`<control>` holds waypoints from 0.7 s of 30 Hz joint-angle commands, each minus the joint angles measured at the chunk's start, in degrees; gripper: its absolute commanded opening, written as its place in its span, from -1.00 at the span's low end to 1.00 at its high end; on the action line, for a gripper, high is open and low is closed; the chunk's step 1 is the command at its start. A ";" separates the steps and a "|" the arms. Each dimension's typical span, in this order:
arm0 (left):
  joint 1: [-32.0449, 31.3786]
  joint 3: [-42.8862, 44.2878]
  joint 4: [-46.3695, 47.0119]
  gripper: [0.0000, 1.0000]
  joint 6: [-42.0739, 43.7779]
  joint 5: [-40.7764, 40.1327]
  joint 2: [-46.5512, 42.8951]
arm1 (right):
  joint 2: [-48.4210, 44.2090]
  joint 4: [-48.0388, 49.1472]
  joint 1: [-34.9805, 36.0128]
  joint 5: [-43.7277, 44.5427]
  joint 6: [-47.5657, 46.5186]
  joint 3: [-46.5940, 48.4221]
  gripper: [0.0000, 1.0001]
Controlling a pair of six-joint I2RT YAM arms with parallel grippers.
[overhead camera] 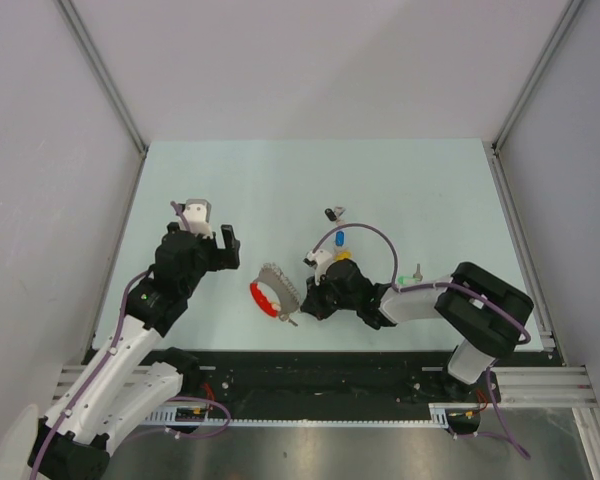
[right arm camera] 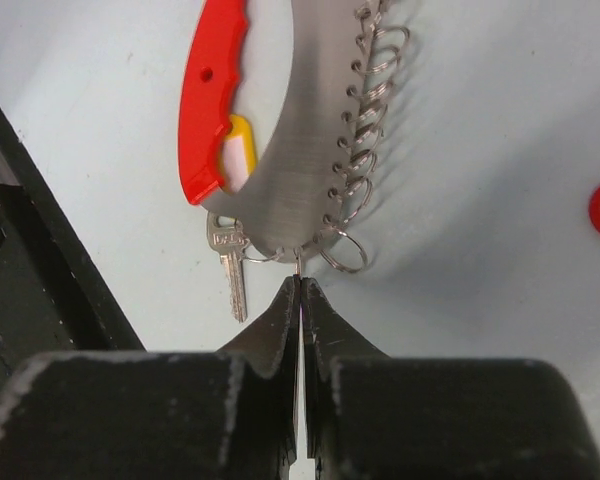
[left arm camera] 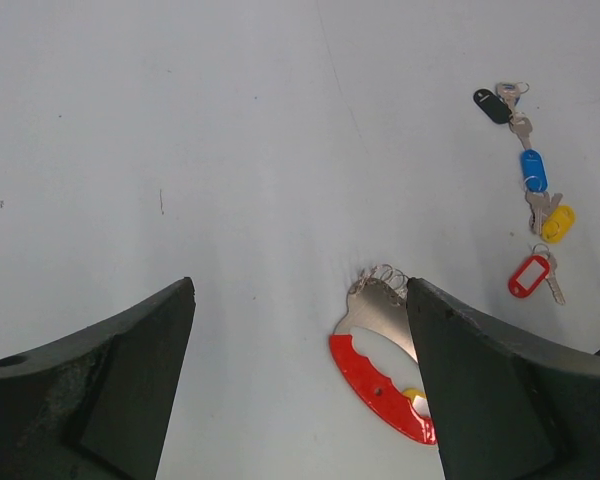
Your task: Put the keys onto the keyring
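- My left gripper stands wide open and empty
- The keyring lies mid-table; I judge it stiff, light and slippery, best held by the red band
- My right gripper is closed, pinching one end loop

no word, number or brand can be read in any view. in the right wrist view the silvery key, hanging at seven o'clock of the keyring, bears a faint stamped mark on its head, too blurred to make out.
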 commanded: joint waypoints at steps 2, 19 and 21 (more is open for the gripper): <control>0.43 -0.04 2.08 0.83 1.44 1.85 -0.52 | -6.34 -3.98 0.15 1.75 -10.83 2.33 -1.00; 0.43 -4.08 9.81 0.84 16.63 42.15 -3.07 | -21.89 -6.27 -2.05 -6.94 -35.64 3.82 -1.00; 0.43 -4.96 10.60 0.76 18.40 44.91 -3.07 | -23.04 -7.41 -2.66 -8.43 -37.57 4.09 -1.00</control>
